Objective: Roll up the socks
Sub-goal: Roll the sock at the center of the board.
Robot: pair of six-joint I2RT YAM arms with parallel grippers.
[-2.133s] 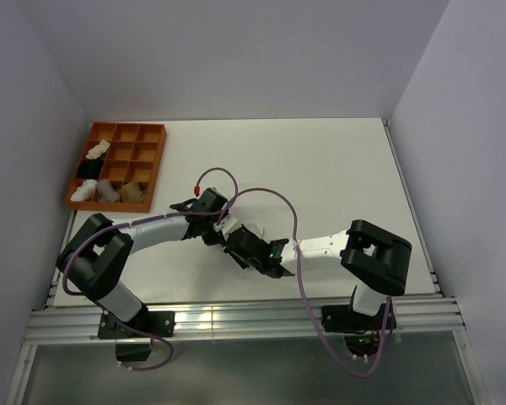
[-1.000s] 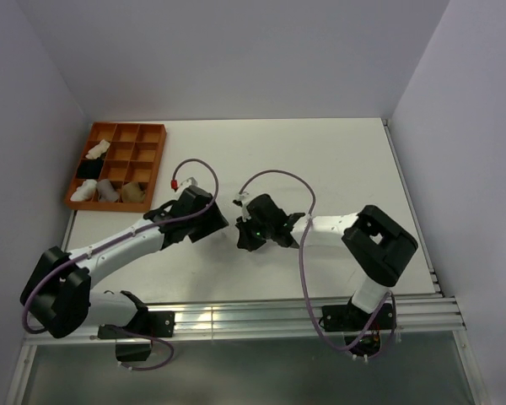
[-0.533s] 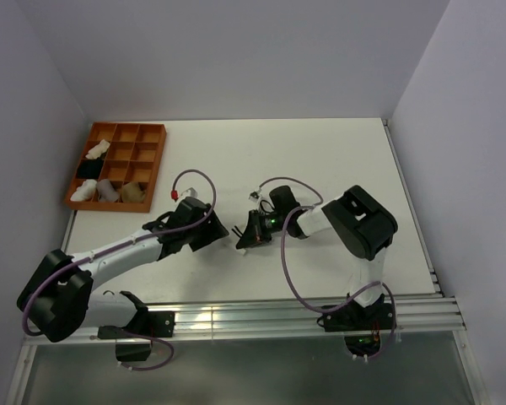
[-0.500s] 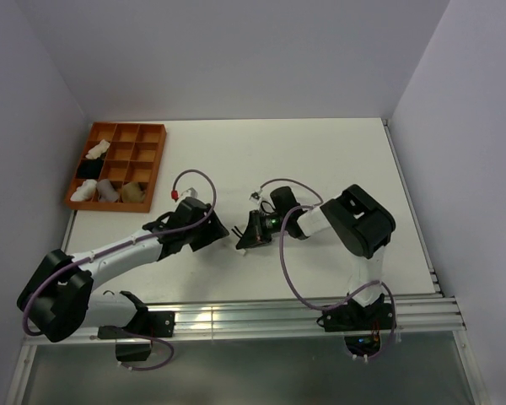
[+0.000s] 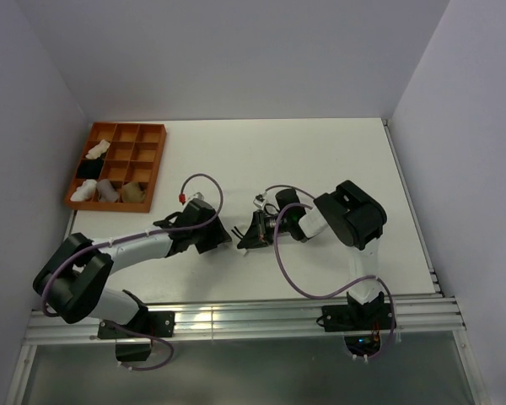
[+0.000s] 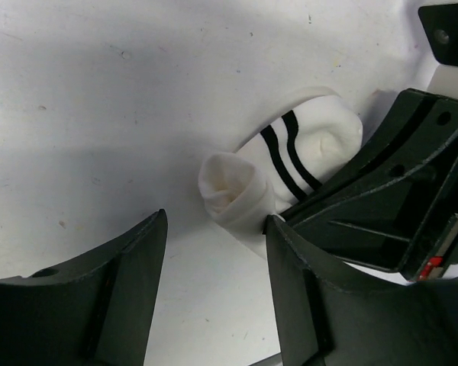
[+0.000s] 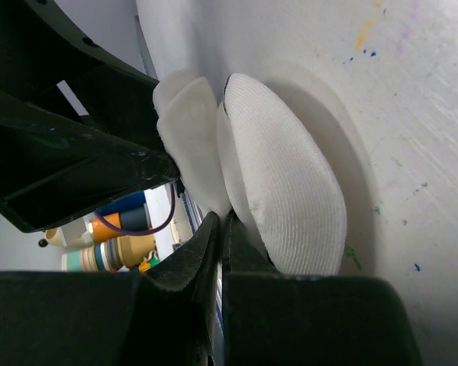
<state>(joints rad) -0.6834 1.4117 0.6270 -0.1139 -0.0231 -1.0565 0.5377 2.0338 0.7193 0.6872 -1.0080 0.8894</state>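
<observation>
We see one short white fabric sock with two dark stripes (image 6: 320, 145) lying on the white table (image 5: 320, 160), with one end rolled into a tube. The left gripper (image 6: 216, 229) has its jaws apart. The rolled end sits just ahead of the gap between them and touches one jaw. The right gripper (image 7: 220, 219) has its jaws pressed together, with the tips against a fold of the sock. We cannot tell whether any fabric is pinched there. From above, the two grippers face each other with the sock between them. Well away from both sets of jaws, out beyond the left arm, sits one orange-brown tray (image 5: 128, 125) of twelve compartments. It holds five bundles: two white bundles (image 5: 98, 150), one black bundle (image 5: 88, 168), one grey roll (image 5: 108, 191) and one tan roll (image 5: 135, 193).
</observation>
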